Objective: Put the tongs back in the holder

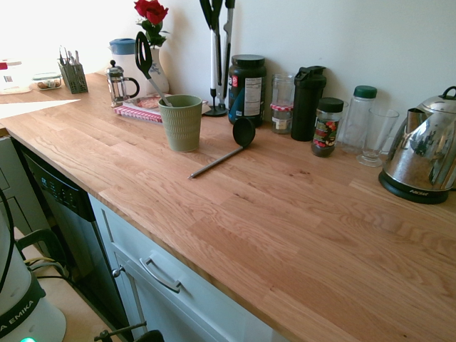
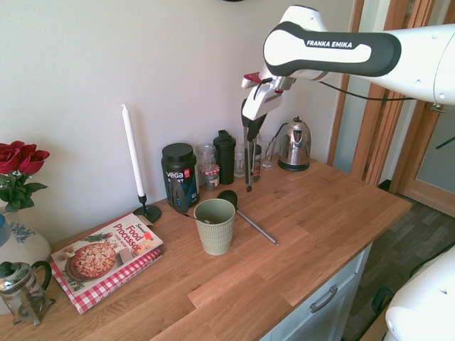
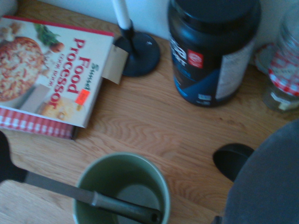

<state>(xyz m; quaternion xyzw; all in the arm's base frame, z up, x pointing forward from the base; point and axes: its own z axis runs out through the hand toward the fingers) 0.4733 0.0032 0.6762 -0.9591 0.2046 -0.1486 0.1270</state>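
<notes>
The tongs (image 2: 248, 169) hang straight down from the gripper (image 2: 249, 133), whose jaws are clamped on their upper end. In the second exterior view they sit just right of centre, in the air above the wooden counter (image 2: 313, 234), with their tips in front of the jars and the black bottle (image 2: 225, 156) at the wall. They are outside the holder (image 2: 215, 226), which stands upright below and to their left, in the middle of the frame. In the wrist view, a grey-handled utensil (image 3: 93, 198) leans inside the holder against its rim.

Just right of the holder, a black ladle (image 2: 250, 221) lies flat on the counter, with its bowl toward the wall. Behind it stands a dark Vega tub (image 2: 179, 174). A white candle (image 2: 133, 153) in a black base stands further left. A Food Processor cookbook (image 2: 106, 254) lies at lower left, and a steel kettle (image 2: 294, 145) stands at right.
</notes>
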